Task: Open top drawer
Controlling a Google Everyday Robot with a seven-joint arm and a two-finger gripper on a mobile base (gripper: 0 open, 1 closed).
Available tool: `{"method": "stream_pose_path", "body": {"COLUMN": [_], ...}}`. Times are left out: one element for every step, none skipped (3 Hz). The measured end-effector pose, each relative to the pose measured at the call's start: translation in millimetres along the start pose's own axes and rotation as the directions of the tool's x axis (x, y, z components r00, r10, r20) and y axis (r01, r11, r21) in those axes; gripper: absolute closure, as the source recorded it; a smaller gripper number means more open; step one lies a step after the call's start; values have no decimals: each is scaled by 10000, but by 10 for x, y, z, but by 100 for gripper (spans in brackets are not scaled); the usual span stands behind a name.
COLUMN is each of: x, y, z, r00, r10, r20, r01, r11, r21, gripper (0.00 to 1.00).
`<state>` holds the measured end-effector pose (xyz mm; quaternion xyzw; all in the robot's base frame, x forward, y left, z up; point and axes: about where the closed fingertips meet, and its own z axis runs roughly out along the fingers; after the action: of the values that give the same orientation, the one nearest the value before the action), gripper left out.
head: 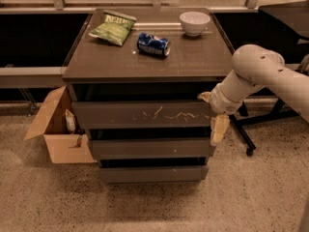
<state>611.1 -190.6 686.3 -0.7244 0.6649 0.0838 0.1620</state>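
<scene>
While wrist-down, jaws beside top drawer (pixel 140 115).

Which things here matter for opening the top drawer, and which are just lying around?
For the job: top drawer; hand, at the drawer's right edge.
Lying about: chip bag, can, bowl on the cabinet top; cardboard box beside it.
</scene>
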Motion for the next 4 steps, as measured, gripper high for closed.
{"method": "stream_pose_path", "body": {"x": [99,171,212,188], "y": [-147,-279,-375,-358], "z": [84,190,303,309], "r00": [9993,9979,9967,9951], "r10": [-367,-643,-794,-918], "r20": [67,65,157,370], "r01": [364,640,789,907], "r11": [9988,9971,9964,9954], "r21": [315,402,317,324], "gripper": [0,0,15,40]}}
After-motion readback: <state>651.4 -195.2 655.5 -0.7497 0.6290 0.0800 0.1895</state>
